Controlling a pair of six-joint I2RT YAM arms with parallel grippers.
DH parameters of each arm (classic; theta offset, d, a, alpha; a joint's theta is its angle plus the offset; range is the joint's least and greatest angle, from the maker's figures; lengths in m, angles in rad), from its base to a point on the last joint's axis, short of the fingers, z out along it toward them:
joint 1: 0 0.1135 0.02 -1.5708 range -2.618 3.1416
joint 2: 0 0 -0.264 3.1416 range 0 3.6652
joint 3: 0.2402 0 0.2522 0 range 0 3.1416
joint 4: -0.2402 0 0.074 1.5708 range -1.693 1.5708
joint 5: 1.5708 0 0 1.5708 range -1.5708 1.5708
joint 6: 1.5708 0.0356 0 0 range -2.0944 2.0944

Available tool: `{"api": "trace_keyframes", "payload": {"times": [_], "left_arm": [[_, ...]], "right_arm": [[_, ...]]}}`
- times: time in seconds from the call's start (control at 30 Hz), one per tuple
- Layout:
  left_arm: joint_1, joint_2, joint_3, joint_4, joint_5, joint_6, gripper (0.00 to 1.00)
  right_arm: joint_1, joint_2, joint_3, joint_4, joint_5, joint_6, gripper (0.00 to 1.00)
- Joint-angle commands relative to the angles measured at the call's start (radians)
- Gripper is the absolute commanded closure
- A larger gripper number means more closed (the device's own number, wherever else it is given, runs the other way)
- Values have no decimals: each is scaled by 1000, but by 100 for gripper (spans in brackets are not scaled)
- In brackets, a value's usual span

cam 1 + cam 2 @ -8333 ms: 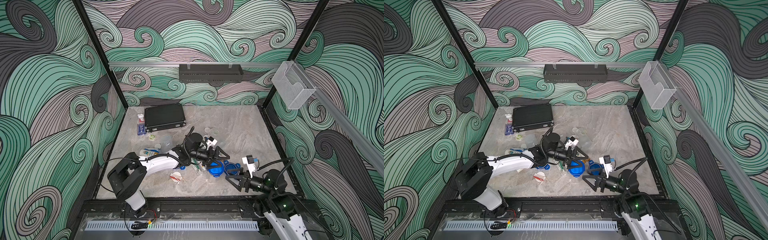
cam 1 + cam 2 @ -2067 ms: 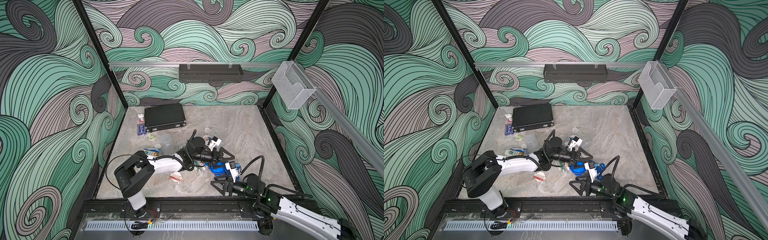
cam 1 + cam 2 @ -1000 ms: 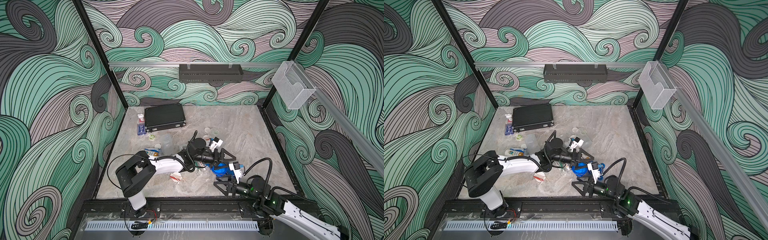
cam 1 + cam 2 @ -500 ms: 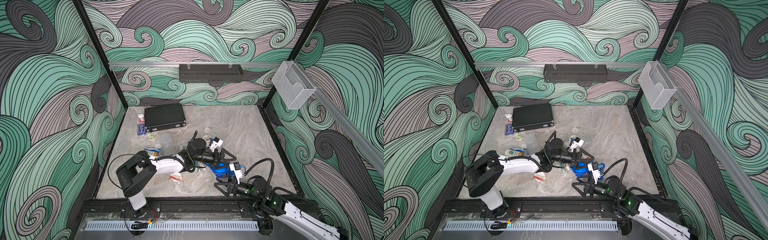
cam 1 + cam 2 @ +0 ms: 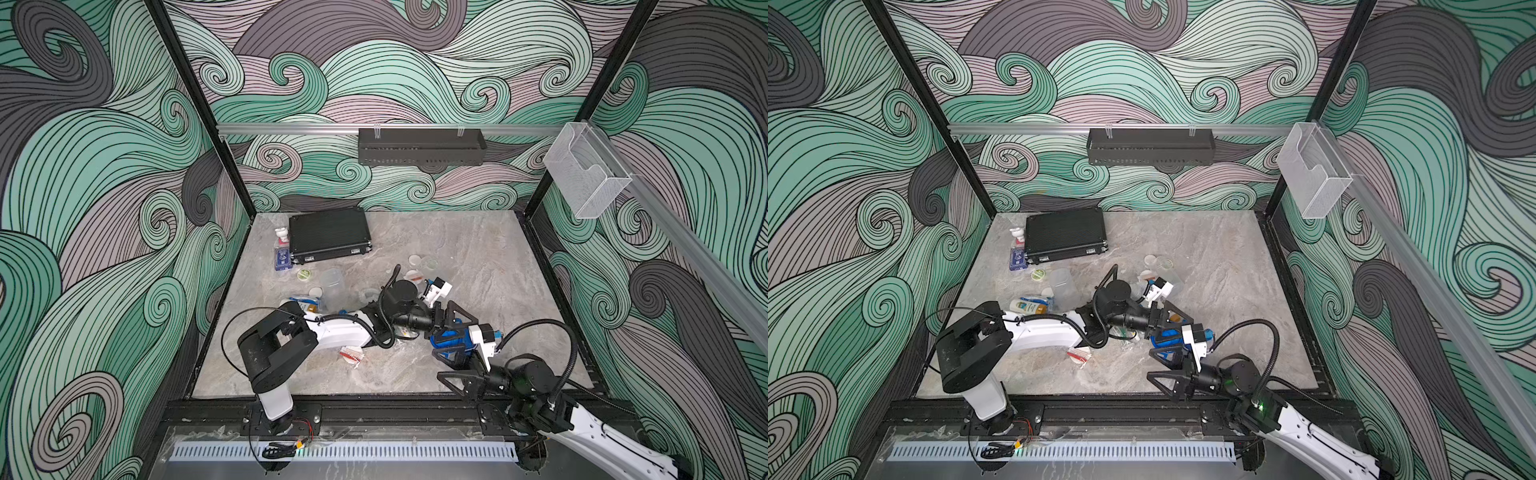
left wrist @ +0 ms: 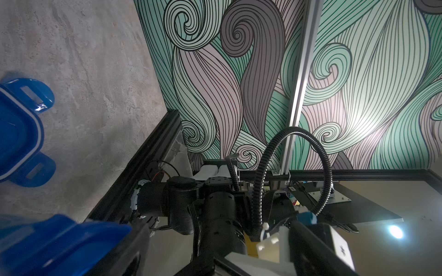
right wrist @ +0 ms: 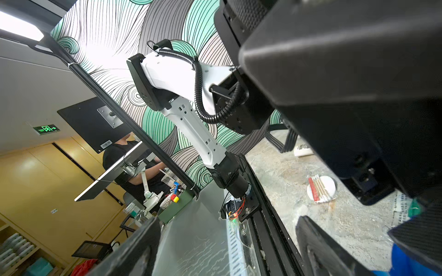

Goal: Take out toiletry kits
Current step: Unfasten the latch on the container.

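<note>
- Matt, mottled stone finish on tabletop.
- Glossy smooth plastic on blue box.
- Ribbed matt black on far-left case.
- White wire mesh, far-right wall bin.
- Crinkled clear film over round white packet.

Grey tabletop — black case, toiletry kits

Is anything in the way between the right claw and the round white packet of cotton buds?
Nothing visible. Only bare grey stone tabletop lies between the open right gripper and the round white cotton-bud packet.
</note>
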State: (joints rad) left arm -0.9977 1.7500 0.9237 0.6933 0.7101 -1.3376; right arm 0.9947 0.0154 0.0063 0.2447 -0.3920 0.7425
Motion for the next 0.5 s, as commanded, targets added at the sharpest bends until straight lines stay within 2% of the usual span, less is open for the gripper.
{"api": "trace_keyframes", "payload": {"times": [0.0,0.2,0.3,0.47], "left_arm": [[-8,86,-50,-445,-44,82,8],[6,28,103,-712,-55,237,8],[15,-3,189,-839,-68,309,8],[26,-50,310,-1004,-64,416,7]], "right_arm": [[-1,-8,-21,-71,-74,-33,7],[-1,-8,77,-164,-218,-76,5],[-1,0,178,-330,-199,-178,5],[-1,26,207,-325,-165,-171,5]]}}
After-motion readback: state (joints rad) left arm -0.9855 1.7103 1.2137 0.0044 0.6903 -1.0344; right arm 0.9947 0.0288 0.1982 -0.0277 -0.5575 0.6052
